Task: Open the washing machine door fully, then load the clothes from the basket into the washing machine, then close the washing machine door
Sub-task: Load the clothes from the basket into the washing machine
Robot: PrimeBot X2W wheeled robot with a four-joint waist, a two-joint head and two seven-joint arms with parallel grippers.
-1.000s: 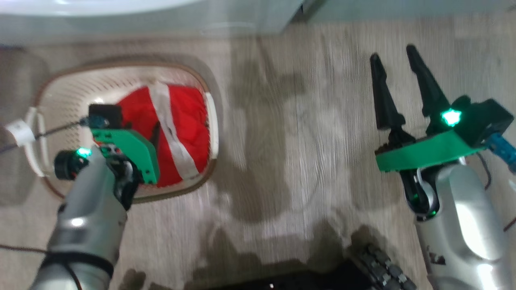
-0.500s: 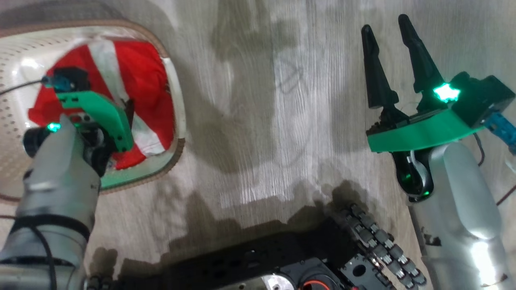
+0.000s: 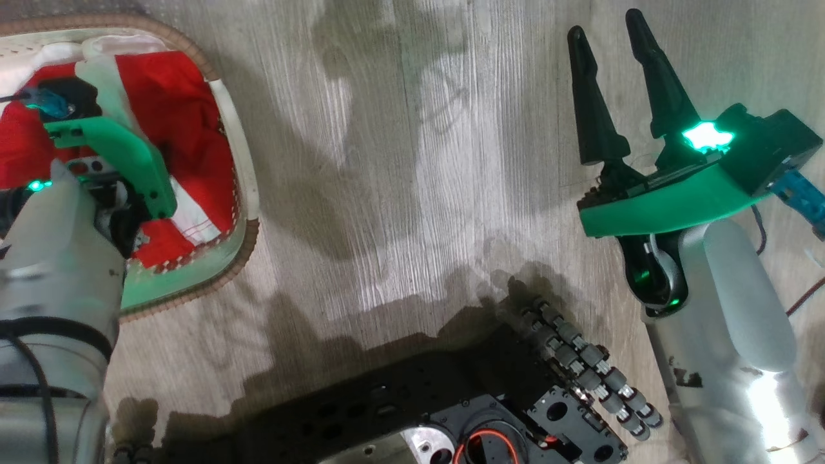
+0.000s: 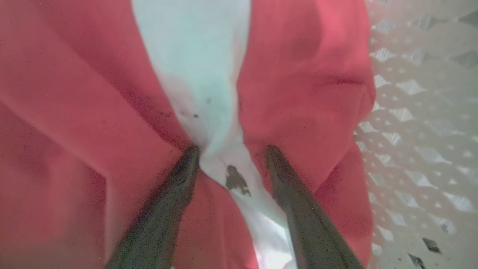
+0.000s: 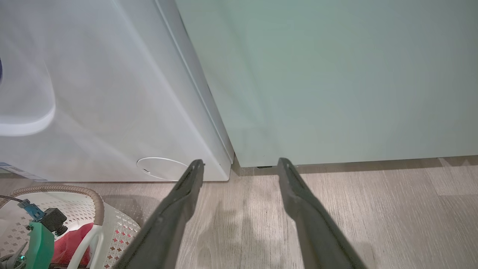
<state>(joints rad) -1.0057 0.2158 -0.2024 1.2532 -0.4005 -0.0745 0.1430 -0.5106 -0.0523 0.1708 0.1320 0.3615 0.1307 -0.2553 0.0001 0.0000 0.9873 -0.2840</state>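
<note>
The cream basket (image 3: 237, 169) with a brown rim stands on the floor at the head view's upper left. Inside lie the clothes (image 3: 187, 122), red with a white stripe. My left arm reaches down into the basket, its green wrist mount (image 3: 122, 161) covering the fingers. In the left wrist view my left gripper (image 4: 232, 149) is open, its tips pressed into the clothes (image 4: 317, 93) on either side of a fold of the white stripe. My right gripper (image 3: 603, 24) hangs open and empty over bare floor. Ahead of my right gripper (image 5: 240, 161) stands the white washing machine (image 5: 112, 93). The washing machine door's lower edge is in view at the right wrist view's upper left.
A pale green cabinet (image 5: 336, 74) adjoins the washing machine on the right. The round filter cap (image 5: 160, 168) sits low on its front. The basket (image 5: 95, 201) stands just before it. Wood floor (image 3: 399, 161) lies between the arms, and my black base (image 3: 451, 412) is below.
The head camera has tilted down, so the basket has slid to the picture's upper left. My left gripper has sunk lower onto the clothes. The right gripper has sunk lower too.
</note>
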